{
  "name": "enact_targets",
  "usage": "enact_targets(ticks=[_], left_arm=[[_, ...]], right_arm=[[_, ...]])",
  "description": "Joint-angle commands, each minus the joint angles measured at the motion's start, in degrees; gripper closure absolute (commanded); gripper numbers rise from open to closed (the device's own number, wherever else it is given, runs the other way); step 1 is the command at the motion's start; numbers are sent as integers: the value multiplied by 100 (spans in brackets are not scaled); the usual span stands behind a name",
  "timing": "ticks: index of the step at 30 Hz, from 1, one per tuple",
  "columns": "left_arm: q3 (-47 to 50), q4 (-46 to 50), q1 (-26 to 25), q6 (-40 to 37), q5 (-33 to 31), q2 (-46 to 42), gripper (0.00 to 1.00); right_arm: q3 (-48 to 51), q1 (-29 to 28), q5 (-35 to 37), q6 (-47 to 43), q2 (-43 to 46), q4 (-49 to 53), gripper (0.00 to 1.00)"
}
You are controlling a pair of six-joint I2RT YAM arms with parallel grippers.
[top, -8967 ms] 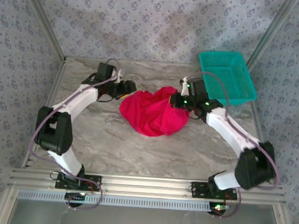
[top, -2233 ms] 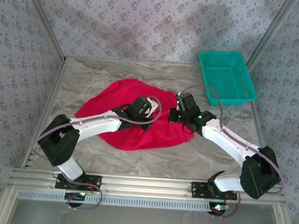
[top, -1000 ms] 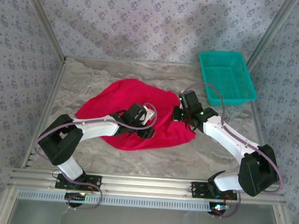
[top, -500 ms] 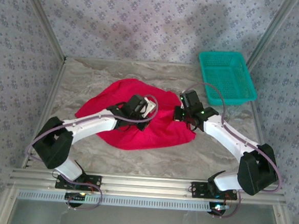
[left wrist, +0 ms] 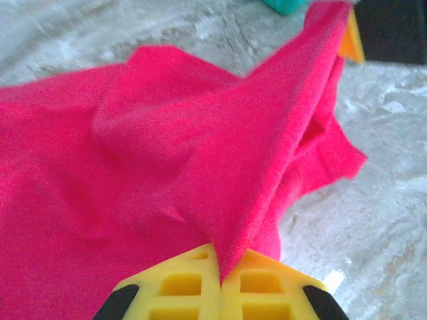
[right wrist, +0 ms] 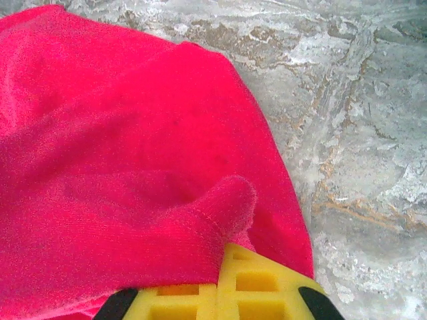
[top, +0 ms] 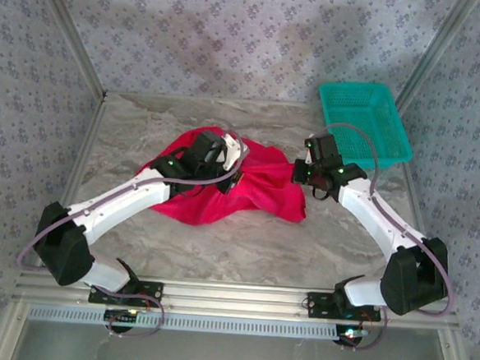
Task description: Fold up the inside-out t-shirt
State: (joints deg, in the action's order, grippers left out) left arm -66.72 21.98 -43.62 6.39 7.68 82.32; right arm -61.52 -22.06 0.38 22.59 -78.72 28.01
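Where: t-shirt (top: 264, 194) bunched mid-tabletop (top: 243, 250), tented between both arms.
Left fingers (left wrist: 177, 285): together, pinching a fold.
Right fingers (right wrist: 257, 283): clamped on a hemmed edge.
Handling: light, limp, drapes freely; probably best gripped at hems or seams.

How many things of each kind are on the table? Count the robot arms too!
Red t-shirt: 1
Teal basket: 1
Robot arms: 2, the left arm and the right arm
Total: 4
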Motion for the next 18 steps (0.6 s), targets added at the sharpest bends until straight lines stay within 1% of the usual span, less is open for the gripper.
enact_targets(ticks=[1,3,5,6,8,10,11,12,14,15,16,18], left_arm=[[419,-501,-56,466,646,427,100],[522,-685,-106,651,658,617,100],[522,-750,-128,881,502,719,100],[462,-743,-129,996,512,764,100],[331,-740,-133,1229,506,815,100],[233,-820,-136,1404,600,851,100],[199,-842,-133,1469,616,863,100],[154,-851,-137,1503,664,872,100],[103,-838,-130,1555,703,877,100],[78,-819,-138,1558,719,869,100],[54,-794,-126,1558,722,860,100],[43,-758,-126,1551,727,831,100]], right_arm=[[-379,78,143,26,-626,100,100],[-631,131,421,374,-1114,376,100],[-1035,178,586,516,-1453,434,100],[-1171,153,574,562,-1564,527,98],[-1248,36,340,613,-1573,574,88],[-1096,-186,137,712,-1388,525,73],[-986,-282,114,783,-1294,498,67],[-818,-426,131,874,-1152,444,65],[-390,-667,202,1055,-911,336,64],[-213,-772,229,1132,-777,267,66],[-25,-875,234,1199,-654,151,71],[324,-1029,180,1300,-480,-171,83]])
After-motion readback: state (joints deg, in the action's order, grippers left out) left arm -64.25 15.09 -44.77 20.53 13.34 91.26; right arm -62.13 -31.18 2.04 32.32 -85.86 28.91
